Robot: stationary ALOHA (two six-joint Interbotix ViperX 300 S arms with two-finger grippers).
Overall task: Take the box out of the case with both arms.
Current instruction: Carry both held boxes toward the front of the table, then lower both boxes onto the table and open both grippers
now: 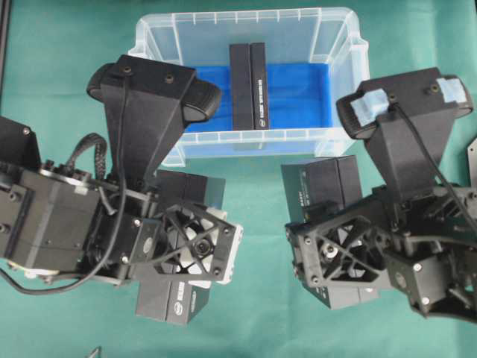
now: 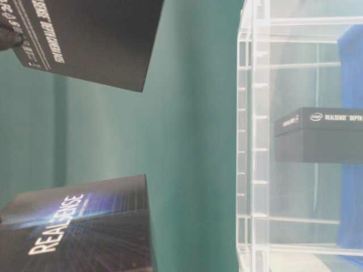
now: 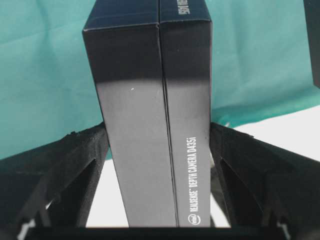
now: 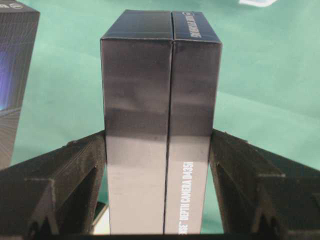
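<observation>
The clear case [image 1: 153, 37] stands at the back middle of the green cloth, and one black box [image 1: 248, 86] lies on its blue lining; the table-level view shows the same box [image 2: 323, 136] through the case wall [image 2: 252, 170]. In front of the case, my left gripper [image 1: 190, 250] is shut on a second black box [image 1: 168, 302]. That box [image 3: 145, 125] fills the gap between both fingers [image 3: 80, 165] of the left gripper [image 3: 157, 129]. My right gripper [image 1: 335, 253] is shut on a third black box [image 1: 320, 183], which sits squeezed [image 4: 150, 100] in the right gripper [image 4: 159, 136].
Green cloth [image 1: 261, 313] covers the table. The two held boxes [image 2: 91, 39] [image 2: 79, 226] show at the left of the table-level view, apart from the case. A black plate [image 1: 472, 160] lies at the right edge.
</observation>
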